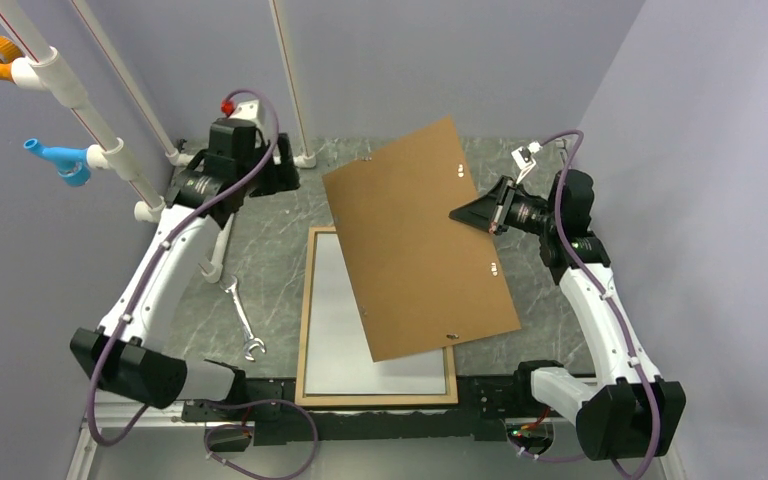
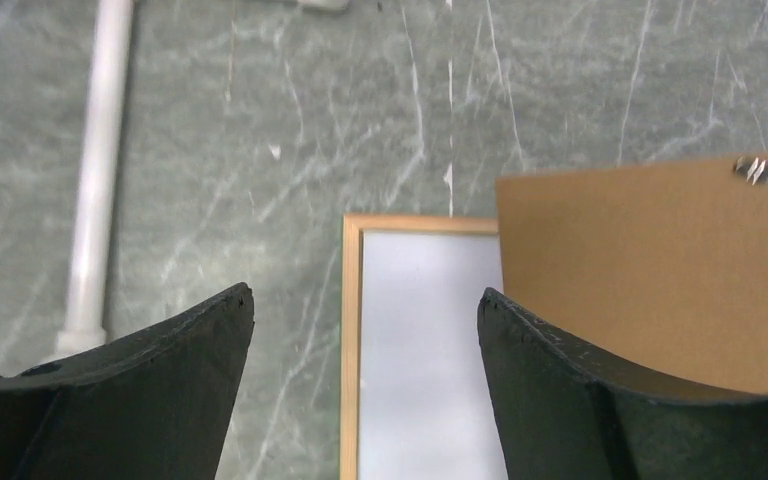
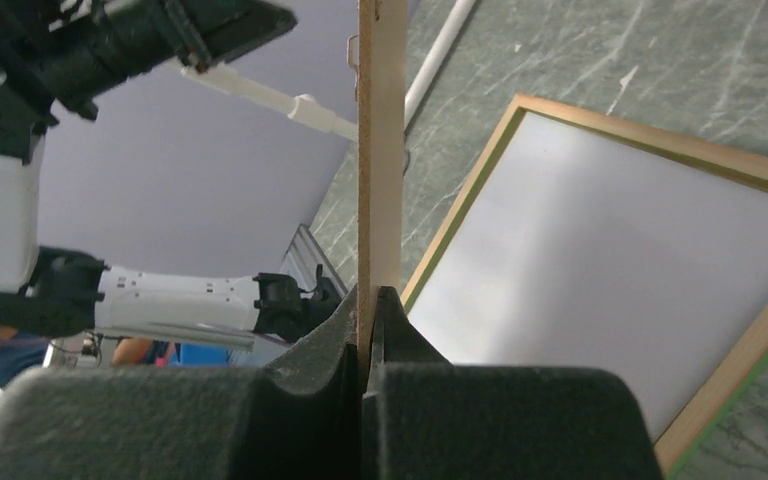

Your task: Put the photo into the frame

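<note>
The frame (image 1: 305, 312) lies flat on the table, tan wood face up, with a green outer edge showing in the right wrist view (image 3: 722, 385). A pale grey-white sheet (image 1: 340, 320) fills it; I cannot tell whether this is the photo or the bare pane. My right gripper (image 1: 457, 214) is shut on the right edge of the plain brown backing board (image 1: 420, 240), holding it tilted above the frame's right part. The board is edge-on between the jaws in the right wrist view (image 3: 380, 150). My left gripper (image 1: 282, 172) is open and empty above the frame's far left corner (image 2: 351, 350).
A metal wrench (image 1: 242, 320) lies on the table left of the frame. White pipes (image 1: 290, 80) stand at the back, and one (image 2: 95, 200) runs along the table near the left arm. Grey walls close in both sides. Orange and blue fittings (image 1: 60, 158) hang at far left.
</note>
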